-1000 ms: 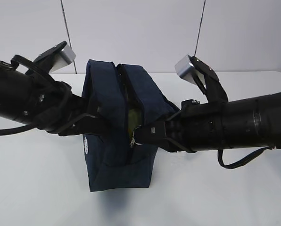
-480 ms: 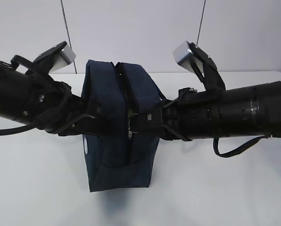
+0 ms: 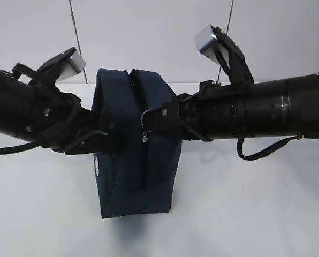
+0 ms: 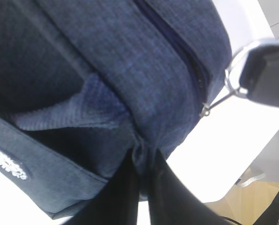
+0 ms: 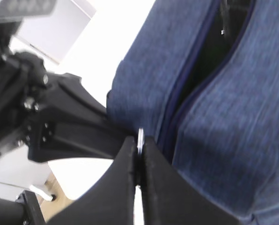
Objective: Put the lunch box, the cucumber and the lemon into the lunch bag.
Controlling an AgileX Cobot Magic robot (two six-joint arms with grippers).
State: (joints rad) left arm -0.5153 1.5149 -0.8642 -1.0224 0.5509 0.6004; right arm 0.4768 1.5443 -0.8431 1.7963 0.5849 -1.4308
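Right gripper point(image 5: 138, 161): pinched on metal ring pull point(image 5: 140, 138) of zipper. Left gripper point(image 4: 144, 164): clamped on fabric at side of lunch bag point(image 3: 130, 155). Lunch bag: upright on white table point(image 3: 256, 214), between both arms.

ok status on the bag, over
Left fingers pinching boxy navy fabric lunch bag. Right fingers shut on metal ring pull. Nothing blocking.

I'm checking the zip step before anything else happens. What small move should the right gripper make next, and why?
Probably keep drawing the ring pull along the zipper toward the bag's far end. The right gripper is shut on the ring, the left gripper pinches the lunch bag fabric to brace it, and the right wrist view shows a dark gap ahead of the ring.
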